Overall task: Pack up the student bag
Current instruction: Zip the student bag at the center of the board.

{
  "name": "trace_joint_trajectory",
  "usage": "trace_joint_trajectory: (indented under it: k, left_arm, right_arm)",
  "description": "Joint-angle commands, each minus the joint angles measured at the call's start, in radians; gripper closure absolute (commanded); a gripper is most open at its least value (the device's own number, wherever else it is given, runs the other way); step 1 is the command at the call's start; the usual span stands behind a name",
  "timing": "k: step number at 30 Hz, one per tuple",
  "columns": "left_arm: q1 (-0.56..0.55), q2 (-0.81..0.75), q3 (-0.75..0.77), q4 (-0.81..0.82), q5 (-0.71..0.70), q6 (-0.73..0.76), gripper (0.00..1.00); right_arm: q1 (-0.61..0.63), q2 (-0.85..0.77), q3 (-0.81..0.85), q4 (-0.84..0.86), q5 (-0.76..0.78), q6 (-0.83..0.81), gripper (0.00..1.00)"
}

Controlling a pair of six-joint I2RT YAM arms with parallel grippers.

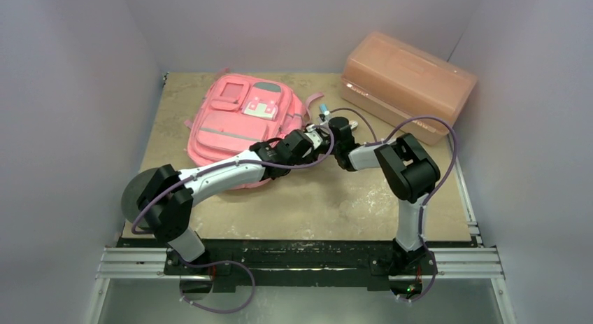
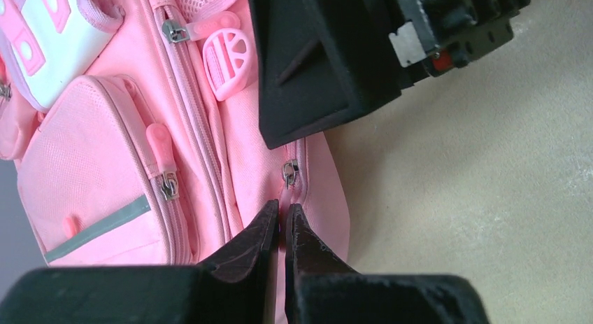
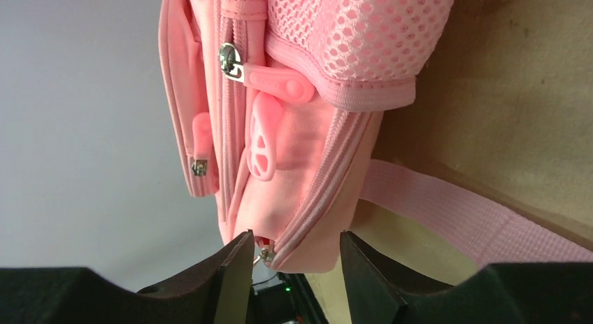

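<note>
Location of item: the student bag (image 1: 238, 117) lies flat on the table (image 1: 315, 205), in the far left part, front pockets facing up. An orange plastic box (image 1: 409, 82) stands well apart at the far right. Both arms converge on the bag's right-hand edge.

Left gripper (image 2: 283, 222): fingers drawn together, with only a sliver of pink between the tips. It appears to be pinching the bag's side fabric along the zip track, just below a small metal slider (image 2: 289, 172).

Right gripper (image 3: 294, 259): fingers apart, straddling the bag's corner. The slider sits just beside the inner face of one finger. Nothing is clamped.

Step in hand, as judged: opening the main compartment. All zips in view look closed, and no item to pack is in view, so packing proper has not begun.

Next move calls for: the right gripper to close on the slider or its tab (a small target, easily missed in favour of loose fabric), then to draw it along the track. The left hold must resist that pull so the soft bag does not slide or bunch.
</note>
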Motion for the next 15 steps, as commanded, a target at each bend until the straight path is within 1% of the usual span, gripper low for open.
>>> trace_joint_trajectory:
  k: [1, 3, 5, 9, 11, 13, 15]
  left_arm:
    - [-0.012, -0.003, 0.027, 0.056, 0.025, 0.063, 1.0]
    - [-0.014, 0.001, 0.026, 0.055, 0.025, 0.07, 1.0]
    - [-0.013, 0.0, 0.021, 0.06, 0.021, 0.073, 1.0]
    - [-0.016, -0.006, 0.008, 0.075, 0.02, 0.093, 1.0]
    - [-0.022, -0.01, -0.008, 0.085, -0.005, 0.113, 1.0]
    - [-0.025, -0.015, -0.038, 0.089, -0.04, 0.118, 1.0]
    - [-0.026, -0.023, -0.071, 0.087, -0.081, 0.118, 1.0]
  right_arm:
    - [0.006, 0.036, 0.024, 0.163, -0.024, 0.113, 0.48]
    - [0.007, 0.055, 0.04, 0.168, -0.024, 0.126, 0.49]
    - [0.009, 0.076, 0.046, 0.191, -0.018, 0.147, 0.54]
    - [0.006, 0.125, 0.054, 0.248, -0.001, 0.197, 0.83]
    - [-0.005, 0.153, 0.078, 0.261, 0.001, 0.214, 0.95]
    - [-0.025, 0.18, 0.108, 0.266, -0.016, 0.227, 1.0]
    - [-0.055, 0.2, 0.135, 0.272, -0.03, 0.229, 1.0]
